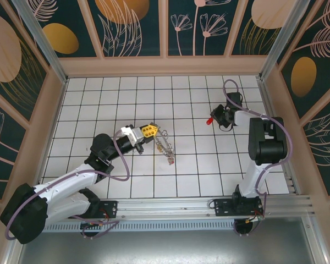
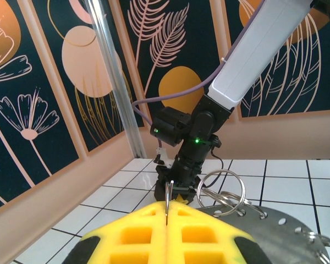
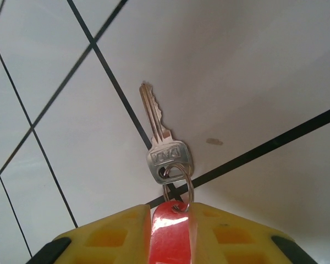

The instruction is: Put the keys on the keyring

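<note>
Left gripper (image 1: 152,131): yellow fingers pressed together, no gap. In the wrist view a thin metal sliver stood up out of the seam. I took it for an edge of the keyring (image 1: 164,142), so pinched, though the contact itself was hidden.

Keyring: directly off the left fingertips, running away from them to the right and toward the arm bases. In the left wrist view its grey perforated plate sat just right of the fingers, with 2 or so wire loops (image 2: 226,186) standing above it. 1 small reddish bit (image 1: 170,160) lay at its far end, too small to identify.

Right gripper (image 1: 215,118): part open, with the red tag (image 3: 169,239) between both yellow fingers.

Key (image 3: 164,154): hung off the tag by 1 small split ring (image 3: 181,184), straight ahead of the right fingertips. Long axis ran in line with the fingers, blade tip pointing away from them and close over the tiles. Touching or clear, could not tell.

Relation that matters: the keyring lay well apart to the left of the right gripper, on the side the tag faces. The right arm is to carry the key and the left presents the ring, so the gap between them probably has to close with the split ring brought to an open loop.
</note>
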